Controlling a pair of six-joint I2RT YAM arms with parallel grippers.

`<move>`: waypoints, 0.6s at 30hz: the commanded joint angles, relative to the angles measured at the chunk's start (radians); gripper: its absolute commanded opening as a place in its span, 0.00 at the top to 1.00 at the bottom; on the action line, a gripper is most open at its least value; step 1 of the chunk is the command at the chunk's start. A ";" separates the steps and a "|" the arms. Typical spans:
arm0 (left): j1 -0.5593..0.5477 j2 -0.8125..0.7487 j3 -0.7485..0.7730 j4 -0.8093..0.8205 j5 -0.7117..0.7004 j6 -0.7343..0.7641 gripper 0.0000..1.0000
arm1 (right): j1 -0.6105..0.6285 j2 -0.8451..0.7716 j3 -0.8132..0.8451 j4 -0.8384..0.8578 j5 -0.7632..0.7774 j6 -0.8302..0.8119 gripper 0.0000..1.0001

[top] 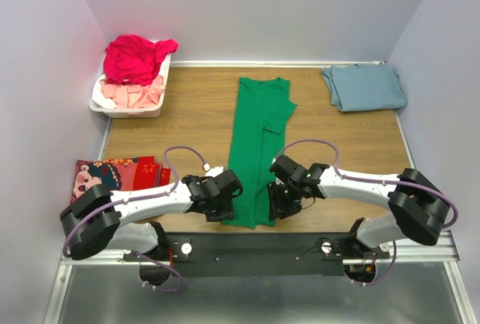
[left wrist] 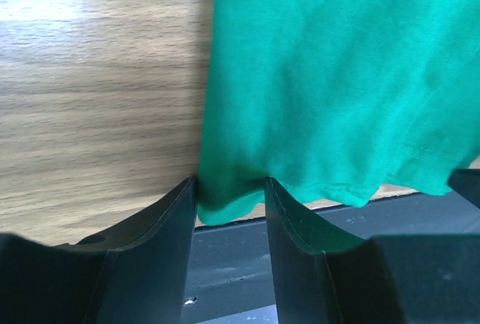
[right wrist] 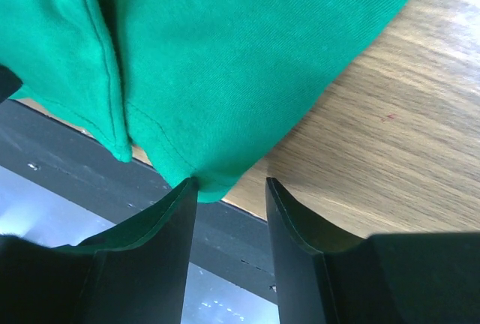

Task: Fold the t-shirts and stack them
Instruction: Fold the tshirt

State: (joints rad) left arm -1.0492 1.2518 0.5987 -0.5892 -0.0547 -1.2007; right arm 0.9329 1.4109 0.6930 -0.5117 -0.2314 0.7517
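The bright green t-shirt point(top: 259, 144) lies folded into a long strip down the middle of the table, its hem at the near edge. My left gripper point(top: 225, 208) is open at the hem's near-left corner. In the left wrist view the green corner point(left wrist: 225, 196) sits between the open fingers of that gripper point(left wrist: 231, 189). My right gripper point(top: 279, 205) is open at the near-right corner. In the right wrist view the green cloth point(right wrist: 225, 54) sits between the open fingers of that gripper point(right wrist: 231, 187). A folded blue-grey t-shirt point(top: 364, 88) lies at the far right.
A white basket point(top: 101, 103) at the far left holds a magenta-red shirt point(top: 135, 58) and a pale pink one point(top: 131, 95). A red patterned cloth point(top: 112, 175) lies at the near left. The black rail point(top: 247, 245) runs along the table's near edge.
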 commanded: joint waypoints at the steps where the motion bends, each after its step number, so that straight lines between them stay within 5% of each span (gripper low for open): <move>1: -0.005 0.038 -0.023 0.008 -0.010 0.018 0.53 | 0.023 0.030 0.003 0.009 0.018 0.018 0.53; 10: -0.005 0.032 -0.034 -0.001 -0.005 0.013 0.65 | 0.049 0.083 0.010 0.010 0.024 0.020 0.61; 18: -0.005 0.041 -0.036 0.009 0.000 0.016 0.76 | 0.058 0.135 0.017 0.018 0.043 0.015 0.79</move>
State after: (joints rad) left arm -1.0492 1.2652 0.5964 -0.5701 -0.0486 -1.1931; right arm 0.9771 1.4925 0.7208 -0.5049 -0.2359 0.7704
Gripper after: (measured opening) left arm 0.266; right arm 0.284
